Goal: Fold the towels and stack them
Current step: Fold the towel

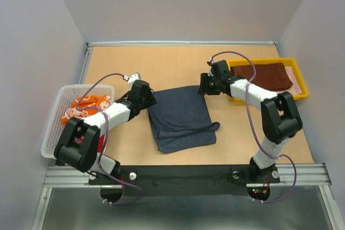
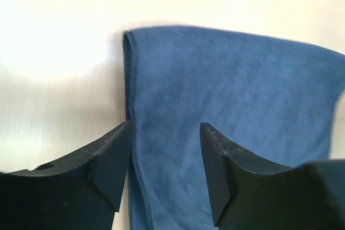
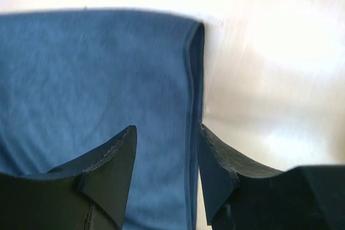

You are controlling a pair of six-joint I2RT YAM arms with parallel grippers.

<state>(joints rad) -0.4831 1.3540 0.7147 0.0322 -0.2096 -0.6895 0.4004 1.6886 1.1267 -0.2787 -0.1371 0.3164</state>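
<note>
A dark navy towel lies folded flat in the middle of the table, with a loose flap at its near right. My left gripper is at the towel's far left corner. In the left wrist view the gripper is open, its jaws straddling the navy towel's folded left edge. My right gripper is at the far right corner. It is open too, over the navy towel's right edge. A reddish-brown towel lies folded in the yellow tray. An orange patterned towel sits in the basket.
The white mesh basket stands at the left edge of the table, beside my left arm. The yellow tray sits at the far right, behind my right arm. Bare wooden tabletop stretches beyond the navy towel. Walls close in the back and both sides.
</note>
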